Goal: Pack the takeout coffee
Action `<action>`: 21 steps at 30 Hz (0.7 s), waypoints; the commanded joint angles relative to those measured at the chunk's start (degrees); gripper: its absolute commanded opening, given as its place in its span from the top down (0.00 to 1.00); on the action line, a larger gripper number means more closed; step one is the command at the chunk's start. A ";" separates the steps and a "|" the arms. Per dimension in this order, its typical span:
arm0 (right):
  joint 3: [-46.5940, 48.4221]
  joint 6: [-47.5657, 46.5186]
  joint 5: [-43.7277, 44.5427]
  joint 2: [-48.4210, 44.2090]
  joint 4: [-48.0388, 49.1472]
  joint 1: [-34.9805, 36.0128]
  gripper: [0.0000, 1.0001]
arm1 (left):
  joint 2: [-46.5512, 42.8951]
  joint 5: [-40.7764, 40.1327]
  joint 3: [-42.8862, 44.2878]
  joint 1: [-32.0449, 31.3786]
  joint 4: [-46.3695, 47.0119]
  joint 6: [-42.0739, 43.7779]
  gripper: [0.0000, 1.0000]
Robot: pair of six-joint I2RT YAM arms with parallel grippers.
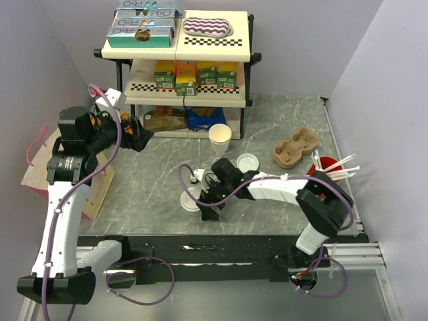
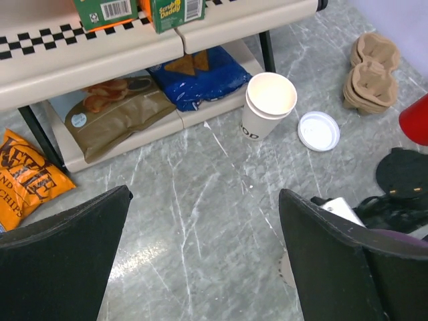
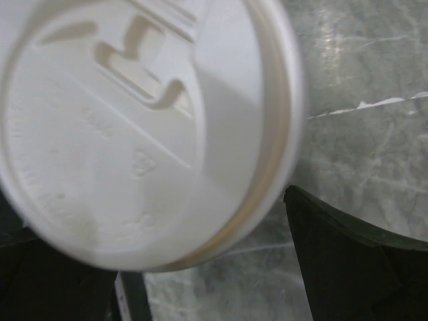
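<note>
My right tool is spread wide, not squeezing, around the coffee cup, which stands straight up on the counter, lid on top.

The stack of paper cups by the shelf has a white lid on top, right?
Not quite. The stack of paper cups by the shelf is open on top; the white lid lies flat on the table beside it. The left wrist view shows this.
</note>
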 commanded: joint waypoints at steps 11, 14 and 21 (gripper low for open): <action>17.75 12.06 4.45 15.19 16.86 0.03 0.01 | -3.79 -1.02 1.21 1.34 -3.81 0.26 0.01; 23.99 16.54 6.04 20.37 17.13 -0.75 0.00 | -3.88 -1.37 1.92 3.01 -5.74 0.52 0.01; 33.94 19.36 10.60 30.22 15.46 -1.90 0.00 | -4.41 -1.54 3.32 4.42 -10.14 1.31 0.01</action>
